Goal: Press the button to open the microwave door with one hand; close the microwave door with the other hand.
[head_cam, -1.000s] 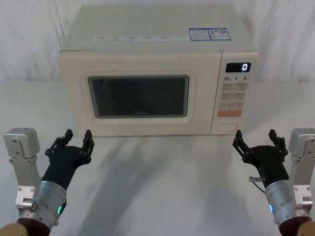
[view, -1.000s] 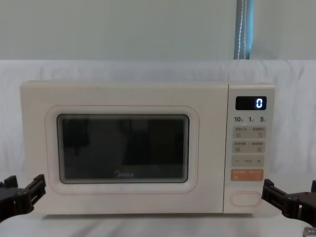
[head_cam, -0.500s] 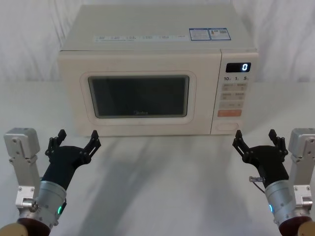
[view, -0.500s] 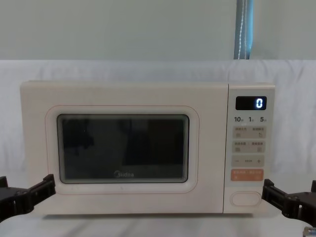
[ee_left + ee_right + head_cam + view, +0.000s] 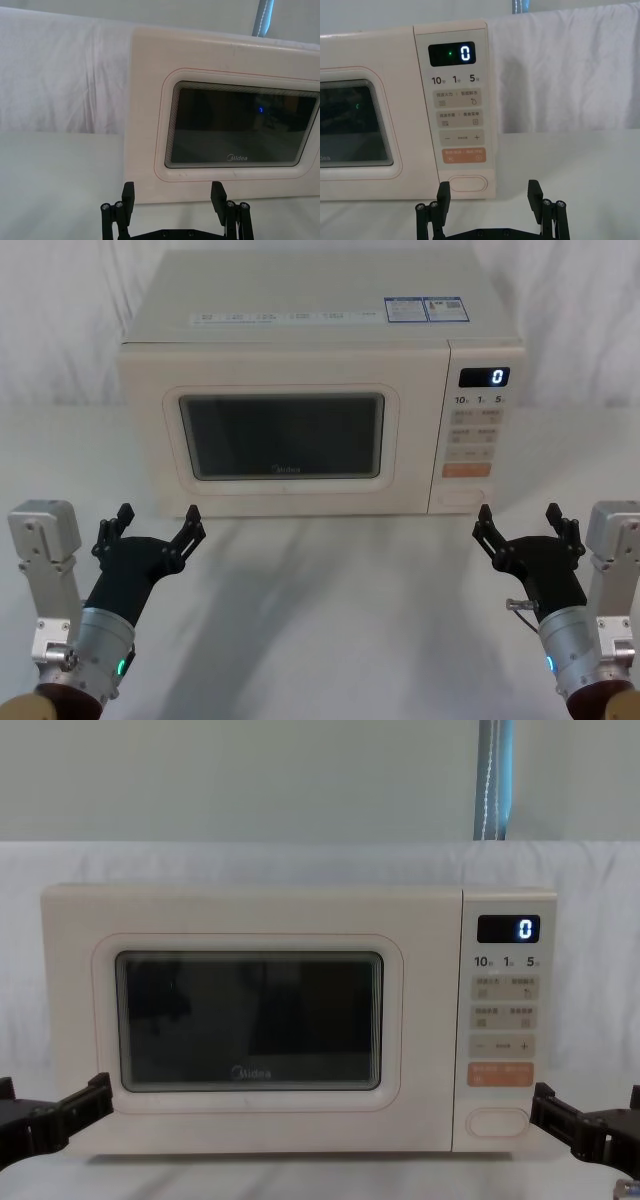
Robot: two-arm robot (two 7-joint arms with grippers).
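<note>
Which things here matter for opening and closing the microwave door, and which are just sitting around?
Part of the job:
- button, large blank cream key at the bottom of the keypad
- microwave door, shut
- right end effector, open, low before the keypad
- left end effector, open, low before the door

Just there:
- orange key
- display reading 0
- white cloth behind

Left gripper [image 5: 155, 526] fingers [image 5: 191, 518] now wider apart.

One microwave [image 5: 320, 390] with one door [image 5: 280, 435], one button [image 5: 463, 497], one orange key [image 5: 466, 469]; two grippers.
</note>
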